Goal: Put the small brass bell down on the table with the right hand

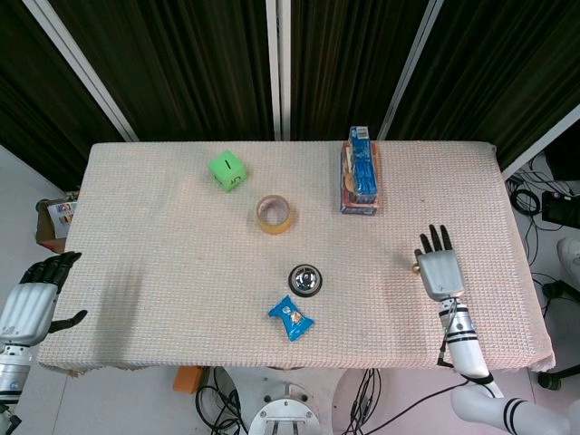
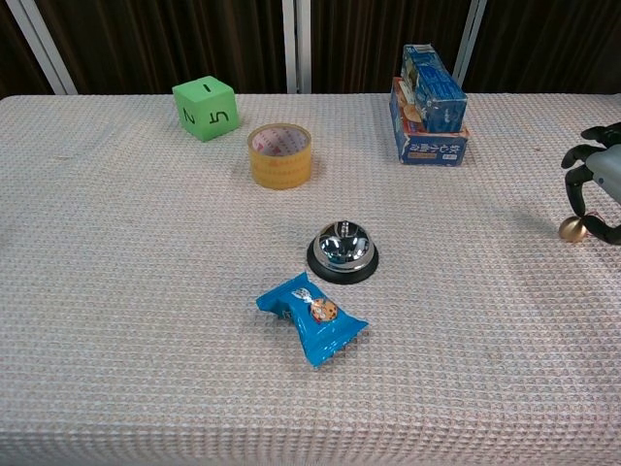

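The small brass bell (image 2: 571,229) is low over the right side of the table, at or just above the cloth. My right hand (image 2: 597,184) pinches it between a fingertip above it and the thumb beside it. From the head camera, the bell (image 1: 415,268) peeks out at the left side of the right hand (image 1: 439,269), whose other fingers point toward the far edge. My left hand (image 1: 32,304) hangs off the table's left edge, holding nothing, its fingers apart.
A silver call bell (image 2: 342,250) and a blue snack packet (image 2: 311,316) lie mid-table. A yellow tape roll (image 2: 279,153), a green die (image 2: 206,108) and a blue carton (image 2: 430,118) stand further back. The table's right edge (image 1: 530,272) runs near the right hand.
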Controlling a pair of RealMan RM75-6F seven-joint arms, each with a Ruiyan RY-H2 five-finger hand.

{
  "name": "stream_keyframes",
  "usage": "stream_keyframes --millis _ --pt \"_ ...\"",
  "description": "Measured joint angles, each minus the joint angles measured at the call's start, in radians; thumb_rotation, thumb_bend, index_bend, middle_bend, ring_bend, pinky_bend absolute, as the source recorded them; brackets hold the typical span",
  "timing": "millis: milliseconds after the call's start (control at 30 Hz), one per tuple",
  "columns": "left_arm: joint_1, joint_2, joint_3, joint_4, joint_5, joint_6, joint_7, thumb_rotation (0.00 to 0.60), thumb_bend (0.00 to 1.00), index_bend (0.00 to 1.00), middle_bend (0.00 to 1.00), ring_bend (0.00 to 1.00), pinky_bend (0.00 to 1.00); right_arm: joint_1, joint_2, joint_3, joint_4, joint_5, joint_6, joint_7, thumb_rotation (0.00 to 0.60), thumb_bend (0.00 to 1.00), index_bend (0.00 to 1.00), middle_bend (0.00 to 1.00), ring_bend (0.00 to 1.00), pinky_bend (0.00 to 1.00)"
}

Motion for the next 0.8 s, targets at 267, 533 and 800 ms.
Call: stream_keyframes --millis 267,533,800 --pt "0.002 -0.001 0.001 -0.002 0.000 0.000 0.002 0.600 0.15 0.11 0.11 0.12 0.18 -0.002 0.019 -0.002 -0.023 0.015 -0.018 -0.012 0.600 0.32 0.48 0.10 0.00 0.00" --pt "0.001 0.004 0.000 -0.009 0.002 0.002 0.006 0.600 0.15 0.11 0.11 0.12 0.18 -0.011 0.048 -0.008 -0.049 0.014 -0.023 0.010 0.600 0.22 0.11 0.04 0.00 0.00" --pt "0.008 0.018 -0.002 -0.026 0.003 0.020 0.014 0.600 0.15 0.11 0.11 0.12 0.18 -0.052 0.143 -0.024 -0.155 -0.042 0.052 0.093 0.600 0.18 0.00 0.00 0.00 0.00"
